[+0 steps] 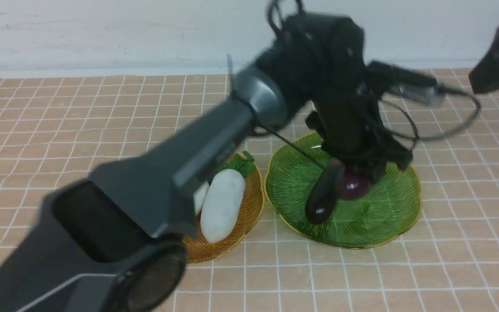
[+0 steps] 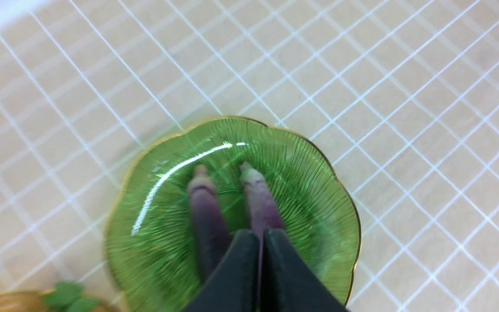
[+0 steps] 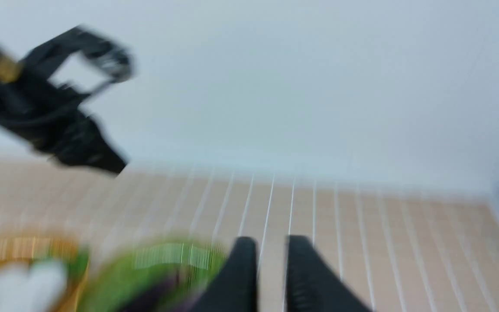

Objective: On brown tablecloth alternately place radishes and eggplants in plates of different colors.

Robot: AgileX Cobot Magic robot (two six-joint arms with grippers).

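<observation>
On the brown tablecloth [image 1: 59, 130], both eggplants lie side by side on the green plate [image 1: 379, 216], one [image 1: 322, 196] nearer the plate's left and one [image 1: 353, 184] under my left gripper [image 1: 358, 171]. In the left wrist view the fingers [image 2: 241, 260] are nearly touching high above the eggplants, not around them. Both white radishes [image 1: 223, 203] lie on the amber plate [image 1: 243, 227], partly hidden by my left arm. My right gripper [image 3: 271, 242] is blurred, slightly apart and empty, off to the green plate's right.
My left arm [image 1: 167, 182] crosses the front view from lower left to the green plate. My blurred right arm end [image 1: 498, 56] hangs high at the far right. A white wall [image 1: 102, 30] bounds the cloth's far edge.
</observation>
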